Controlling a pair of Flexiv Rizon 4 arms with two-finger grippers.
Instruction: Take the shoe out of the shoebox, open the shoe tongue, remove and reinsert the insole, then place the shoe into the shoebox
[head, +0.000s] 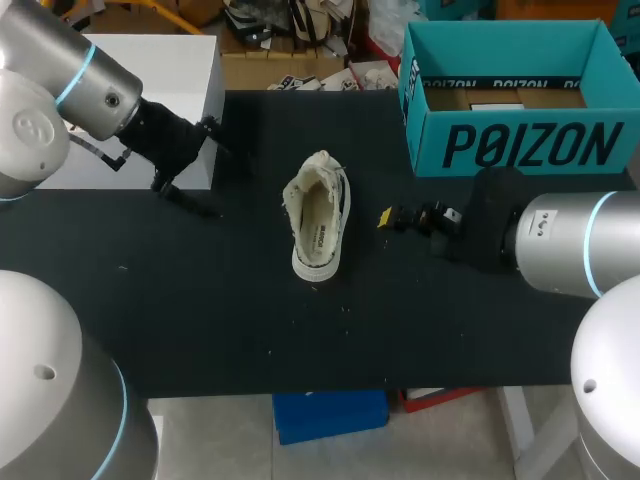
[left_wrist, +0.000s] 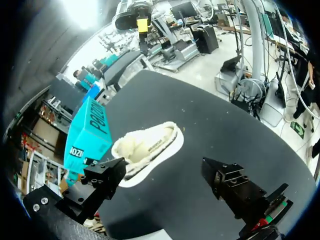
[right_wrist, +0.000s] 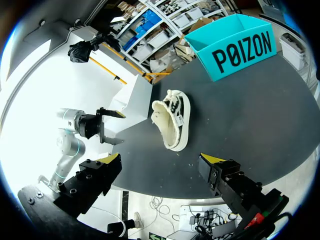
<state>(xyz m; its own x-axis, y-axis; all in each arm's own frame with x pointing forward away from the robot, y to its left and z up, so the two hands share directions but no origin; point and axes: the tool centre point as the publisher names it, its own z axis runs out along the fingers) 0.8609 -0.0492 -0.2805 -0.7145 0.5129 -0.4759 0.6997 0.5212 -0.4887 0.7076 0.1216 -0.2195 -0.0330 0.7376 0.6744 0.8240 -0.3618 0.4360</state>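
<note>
My left gripper (left_wrist: 162, 167) hangs with fingers spread wide and nothing between them. Ahead of it, the pale shoe (left_wrist: 147, 147) lies on the black table (left_wrist: 215, 120), and the teal shoebox (left_wrist: 87, 132) stands beyond it.

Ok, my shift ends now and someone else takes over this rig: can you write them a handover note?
Left end effector: open, empty, left of the shoe.
Right end effector: open, empty, right of the shoe.
The shoe lies on the table, outside the shoebox, with the insole inside it.
Done: shoe taken out.
Left: cannot tell whether the insole step is finished; the shoe must go into the shoebox.
</note>
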